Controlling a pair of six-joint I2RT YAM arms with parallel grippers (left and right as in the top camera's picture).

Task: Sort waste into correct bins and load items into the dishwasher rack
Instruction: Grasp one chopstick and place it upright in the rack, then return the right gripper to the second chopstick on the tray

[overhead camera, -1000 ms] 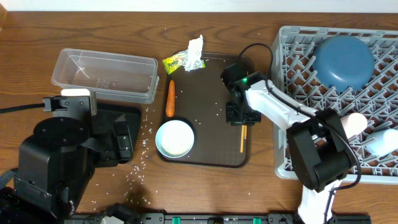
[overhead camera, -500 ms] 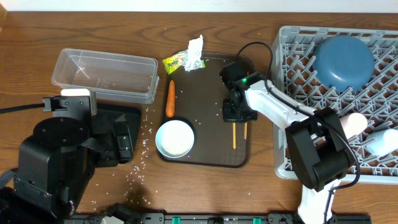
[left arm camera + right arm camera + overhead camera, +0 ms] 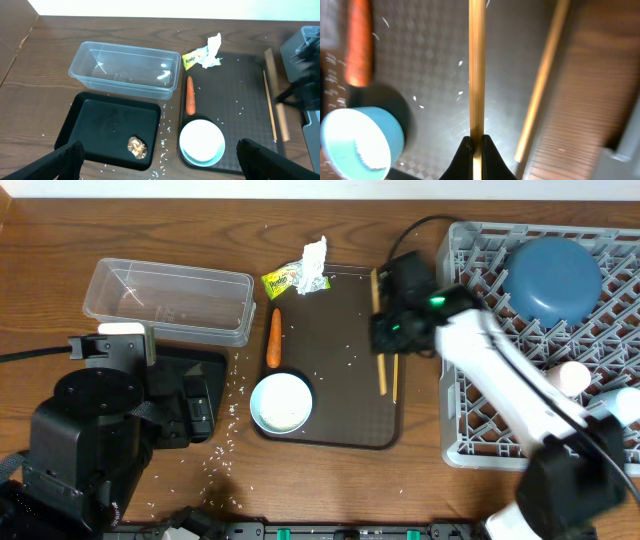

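Note:
My right gripper [image 3: 392, 330] is shut on one wooden chopstick [image 3: 476, 75], which hangs lengthways over the right side of the dark brown tray [image 3: 330, 320]. The other chopstick [image 3: 393, 385] lies on the tray beside it. The white bowl [image 3: 281, 402], the carrot [image 3: 273, 338], the wrapper [image 3: 282, 281] and the tissue [image 3: 315, 265] are on or by the tray. The blue dish [image 3: 551, 277] sits in the grey rack [image 3: 500, 250]. My left gripper [image 3: 160, 156] is open above the black tray [image 3: 110, 120], which holds the brown lump [image 3: 136, 146]. The clear tub [image 3: 125, 67] is empty.
Rice grains [image 3: 235, 395] are scattered on the wood between the black tray and the brown tray. My left arm [image 3: 95, 430] fills the front left corner and covers part of the black tray. A pale cup [image 3: 573, 377] lies in the rack.
My right gripper closed on one chopstick and carried it up and toward the back of the tray, nearer the rack. The second chopstick stayed on the tray. My left arm has not moved.

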